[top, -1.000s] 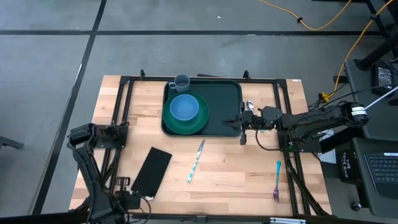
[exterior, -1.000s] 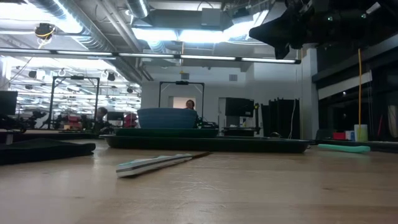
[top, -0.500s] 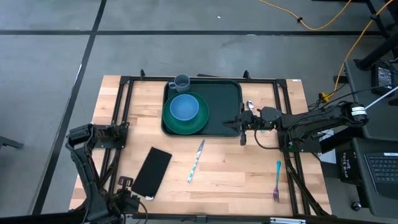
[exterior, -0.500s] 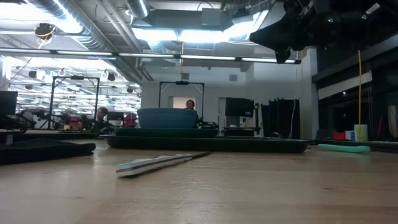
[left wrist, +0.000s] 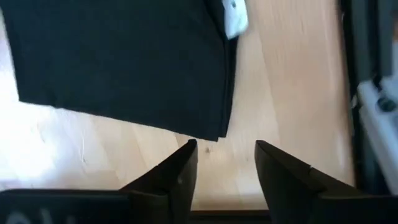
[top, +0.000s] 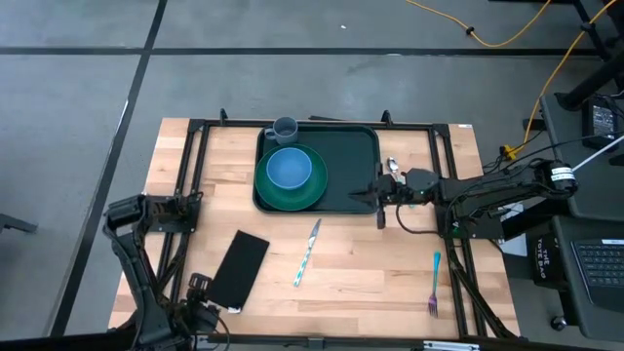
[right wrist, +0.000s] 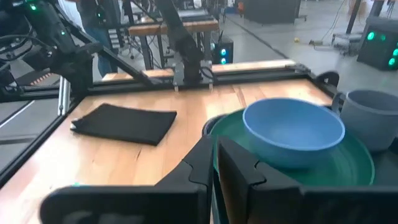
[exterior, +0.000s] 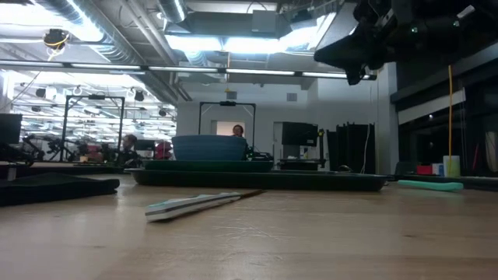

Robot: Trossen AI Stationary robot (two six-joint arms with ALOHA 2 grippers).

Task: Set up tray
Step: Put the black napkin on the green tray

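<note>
The dark green tray (top: 346,164) lies at the table's far middle. On it rests a round green plate (top: 304,195) with a blue bowl (top: 289,168) in it, and a grey cup (top: 285,129) stands at the tray's far left corner. My right gripper (top: 378,195) hovers shut and empty over the tray's right rim, raised well above it in the low view (exterior: 350,50). My left gripper (top: 200,290) is open near the table's near left corner, just beside the flat black rectangle (top: 237,266), touching nothing.
A knife (top: 307,252) with a pale teal handle lies on the wood near the middle. A teal fork (top: 434,283) lies at the near right. A spoon (top: 392,166) lies right of the tray, under my right arm. The black rectangle (left wrist: 118,62) carries a white tag (left wrist: 236,15).
My left gripper has crept a little toward the black rectangle at the table's near left. My right gripper has stayed over the tray's right rim, shifting only slightly.
</note>
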